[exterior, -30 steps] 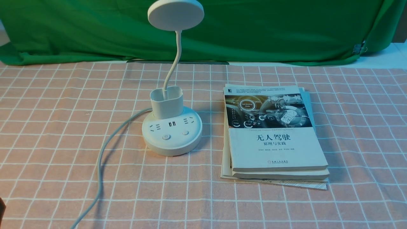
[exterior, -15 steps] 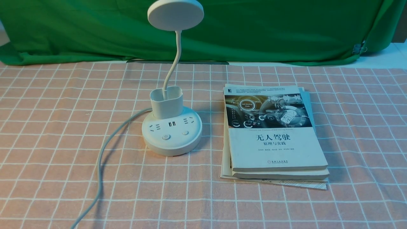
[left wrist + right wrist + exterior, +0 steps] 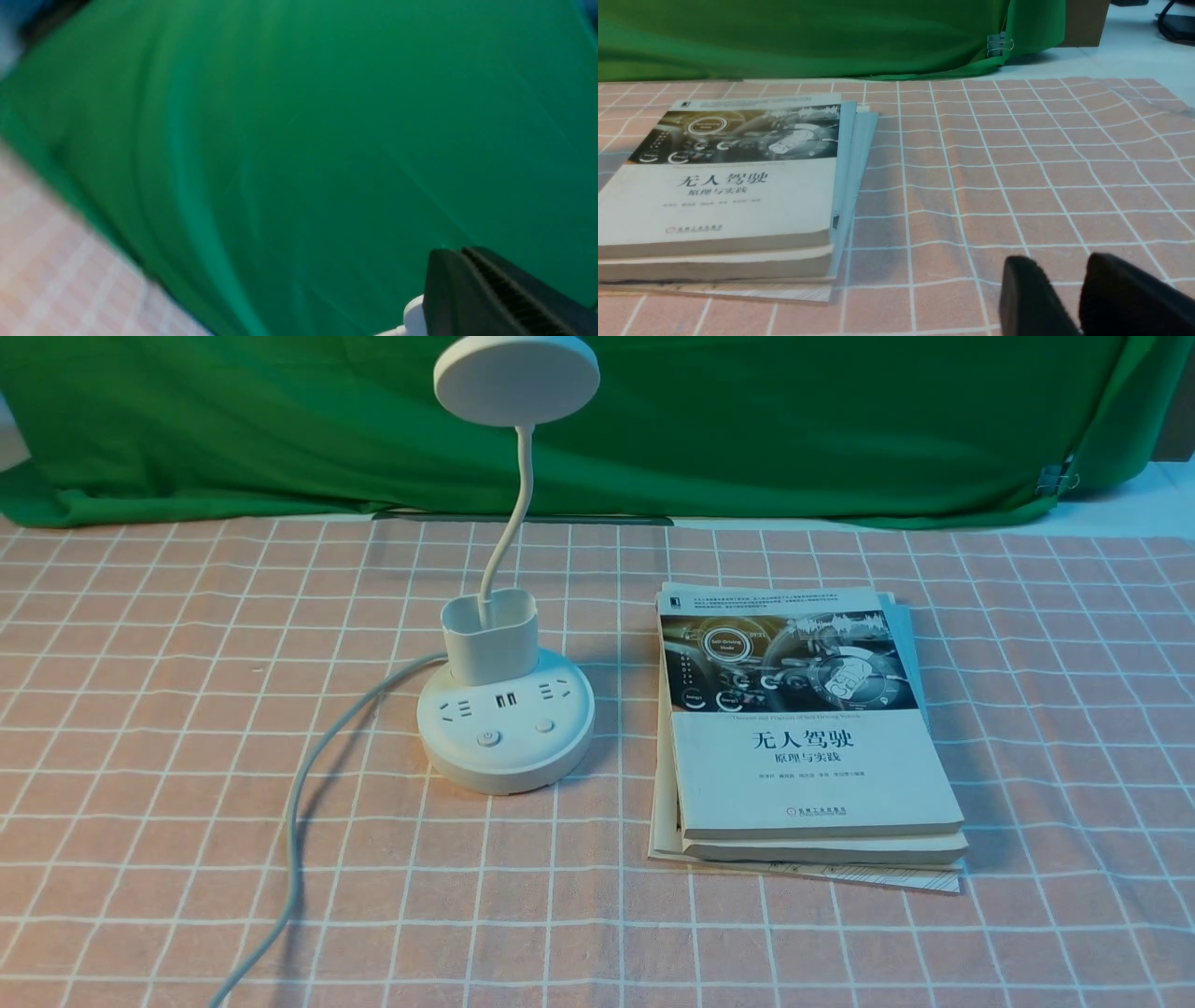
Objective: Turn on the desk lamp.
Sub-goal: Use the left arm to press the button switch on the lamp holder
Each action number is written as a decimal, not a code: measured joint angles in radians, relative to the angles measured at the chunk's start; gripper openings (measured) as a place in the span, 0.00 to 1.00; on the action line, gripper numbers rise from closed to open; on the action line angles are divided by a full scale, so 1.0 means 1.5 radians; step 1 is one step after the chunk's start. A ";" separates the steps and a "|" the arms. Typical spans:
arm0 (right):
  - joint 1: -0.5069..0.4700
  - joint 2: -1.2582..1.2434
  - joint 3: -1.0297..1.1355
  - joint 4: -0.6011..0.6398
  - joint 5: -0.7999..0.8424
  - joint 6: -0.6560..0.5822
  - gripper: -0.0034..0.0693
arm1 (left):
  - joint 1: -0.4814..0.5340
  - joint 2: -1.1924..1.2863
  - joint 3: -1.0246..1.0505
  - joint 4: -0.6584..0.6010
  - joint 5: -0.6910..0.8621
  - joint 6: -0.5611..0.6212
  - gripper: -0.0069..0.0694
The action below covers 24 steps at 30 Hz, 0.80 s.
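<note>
The white desk lamp (image 3: pixel 505 733) stands mid-table on a round base, with a cup holder (image 3: pixel 489 635), a thin bent neck and a disc head (image 3: pixel 516 378). Two buttons (image 3: pixel 487 738) sit on the base's front, and the head looks unlit. Its white cord (image 3: pixel 308 775) runs off to the near left. Neither gripper shows in the front view. My left gripper (image 3: pixel 460 252) appears in its blurred wrist view against green cloth, jaws together and empty, with a small white rounded piece (image 3: pixel 413 319) behind it. My right gripper (image 3: pixel 1059 266) hovers low over the cloth to the right of the books, open and empty.
A stack of books (image 3: pixel 803 728) lies right of the lamp; it also shows in the right wrist view (image 3: pixel 724 186). A pink checked tablecloth (image 3: pixel 140 709) covers the table. A green cloth backdrop (image 3: pixel 840 420) hangs along the far edge.
A dark tip at the front view's lower left edge one second ago has left the view. The lamp, cord and books have not moved.
</note>
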 joint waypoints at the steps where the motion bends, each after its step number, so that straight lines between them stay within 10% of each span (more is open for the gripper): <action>1: 0.000 0.000 0.000 0.000 0.000 0.000 0.38 | 0.000 0.016 -0.030 0.024 0.025 -0.001 0.12; 6: 0.000 0.000 0.000 0.000 0.000 0.000 0.38 | 0.000 0.213 -0.256 0.230 0.315 0.016 0.12; 12: 0.000 0.000 0.000 0.000 0.000 0.000 0.38 | 0.000 0.456 -0.438 0.229 0.572 0.231 0.12; 24: 0.000 0.000 0.000 0.000 0.000 0.000 0.38 | -0.162 0.765 -0.488 -0.005 0.512 0.514 0.12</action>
